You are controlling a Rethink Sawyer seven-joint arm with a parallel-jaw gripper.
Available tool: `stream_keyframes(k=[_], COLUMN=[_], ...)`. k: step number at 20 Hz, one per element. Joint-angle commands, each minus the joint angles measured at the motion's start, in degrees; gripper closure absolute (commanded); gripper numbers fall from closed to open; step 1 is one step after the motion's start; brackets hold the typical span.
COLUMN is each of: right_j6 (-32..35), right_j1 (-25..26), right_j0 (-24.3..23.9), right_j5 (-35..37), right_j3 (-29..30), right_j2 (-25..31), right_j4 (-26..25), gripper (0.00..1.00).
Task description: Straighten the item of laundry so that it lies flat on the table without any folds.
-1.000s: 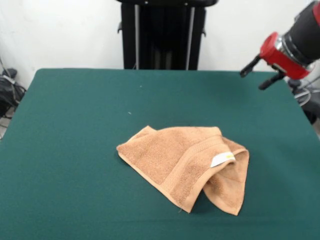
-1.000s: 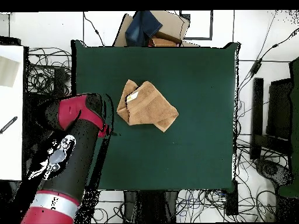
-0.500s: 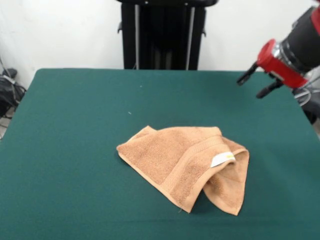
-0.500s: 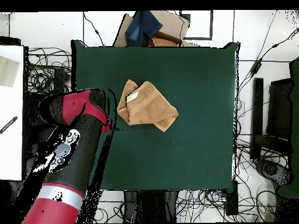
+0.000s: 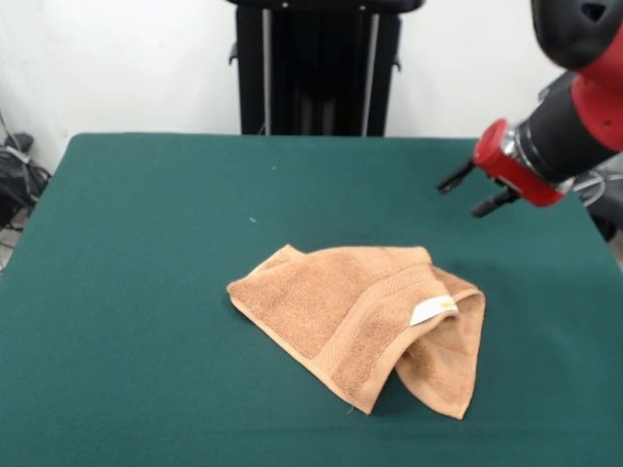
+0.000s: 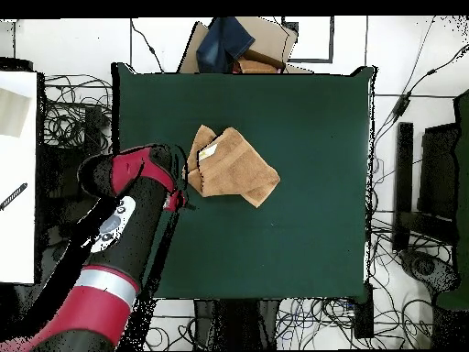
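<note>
A folded tan towel [image 5: 365, 321] is lying mid-worktop [image 5: 146, 243] while the gripper [image 5: 465, 193], fingers spread and empty, is hovering near one side edge.

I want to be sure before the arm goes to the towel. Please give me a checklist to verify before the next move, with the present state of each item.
1. Towel lies fully on the table, away from the edges: ok.
2. Towel is flat, without folds: not ok; one corner is folded over, and the white tag lies on top.
3. Gripper is open: ok; the two fingers stand apart.
4. Gripper is empty: ok; nothing sits between the fingers.
5. Gripper touches the towel: not ok; it hangs above the table, off to the tag side.
6. Path to the folded corner is free: ok; nothing else lies on the cloth.
</note>
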Motion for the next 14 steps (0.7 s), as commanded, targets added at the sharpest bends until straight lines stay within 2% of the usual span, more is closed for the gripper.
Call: stream_keyframes(k=[1,8,10,14], right_j6=[14.9,13.9,13.8,12.8], right_j1=[2.3,-0.4,-0.2,3.3], right_j0=[0.4,1.1,1.1,-0.6], right_j5=[-3.2,1.3,1.7,2.9], right_j3=[1.6,3.0,1.8,-4.1], right_j2=[3.3,2.5,2.2,3.1], right_j4=[1.5,1.8,1.5,1.6], gripper=[0.0,0.0,0.0,0.0])
